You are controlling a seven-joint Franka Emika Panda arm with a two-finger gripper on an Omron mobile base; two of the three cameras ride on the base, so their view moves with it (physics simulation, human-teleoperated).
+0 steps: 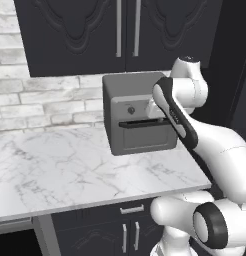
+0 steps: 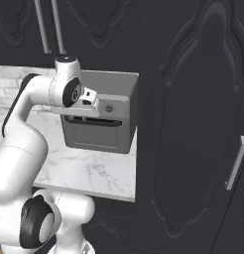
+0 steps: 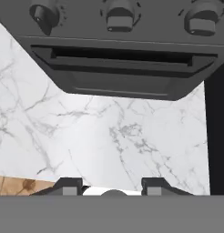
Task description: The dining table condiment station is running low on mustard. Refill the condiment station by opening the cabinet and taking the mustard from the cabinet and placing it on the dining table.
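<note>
Black cabinet up on the wall has both doors shut, its two silver bar handles side by side at the centre seam. Mustard isn't visible anywhere; presumably it's behind those doors, can't confirm. Dining table isn't in these shots either.

Arm is folded in front of the grey toaster oven, which sits on the marble counter against the white brick wall. Hand points down and forward, hovering above the counter just in front of the oven's door. In the hand view the gripper shows two dark fingertips set apart with bare marble between them, so the jaws are spread and hold nothing. Oven knobs sit along the top of that view.

Step in hand: opening the cabinet, and it looks barely begun, with the gripper well below the handles and touching nothing.

Next move, as I judge it: raise the hand well up past the oven top, turn the fingers to straddle one vertical bar handle, close on it, then pull the door out in an arc. Risk: clipping the oven on the way up, or grabbing both bars since they're close together.
</note>
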